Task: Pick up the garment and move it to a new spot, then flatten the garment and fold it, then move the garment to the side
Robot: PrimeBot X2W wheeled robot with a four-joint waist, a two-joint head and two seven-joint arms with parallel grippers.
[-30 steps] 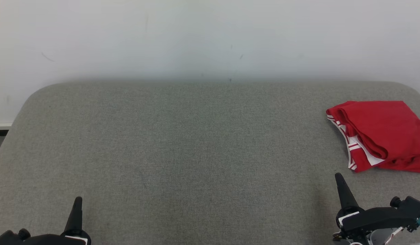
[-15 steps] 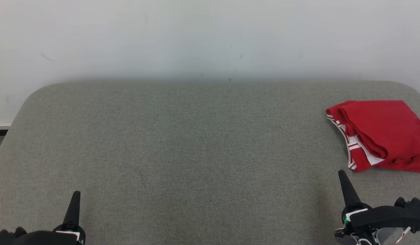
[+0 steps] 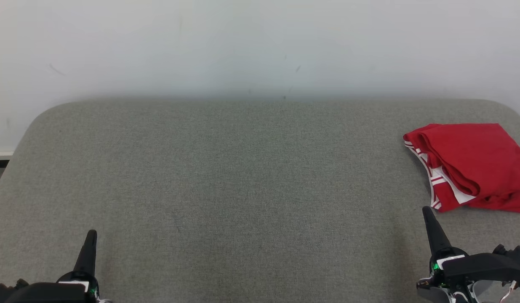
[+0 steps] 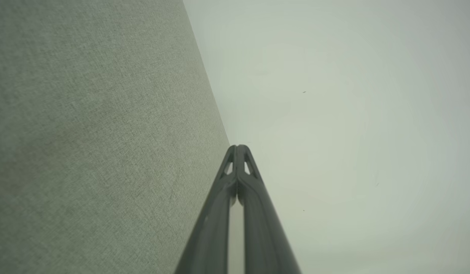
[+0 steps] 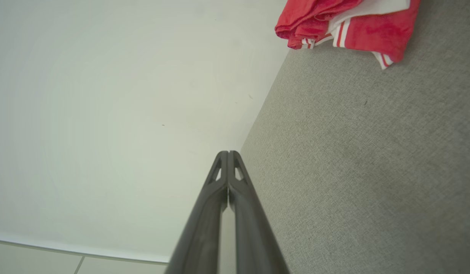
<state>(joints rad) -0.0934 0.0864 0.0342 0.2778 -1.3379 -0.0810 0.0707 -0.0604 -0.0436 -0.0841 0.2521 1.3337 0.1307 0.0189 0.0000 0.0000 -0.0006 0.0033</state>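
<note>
Jaws pressed together on left gripper (image 3: 91, 232) and right gripper (image 3: 426, 209); garment (image 3: 474, 162) at right edge of grey surface (image 3: 243, 168).

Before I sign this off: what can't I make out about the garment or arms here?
Red garment: head view's right edge cuts its right part; right wrist view's top edge crops it too.
Its lower layers: hidden under the top fold, so the fold count is unclear.
Left gripper and right gripper: bodies cut by head view's bottom edge.
</note>
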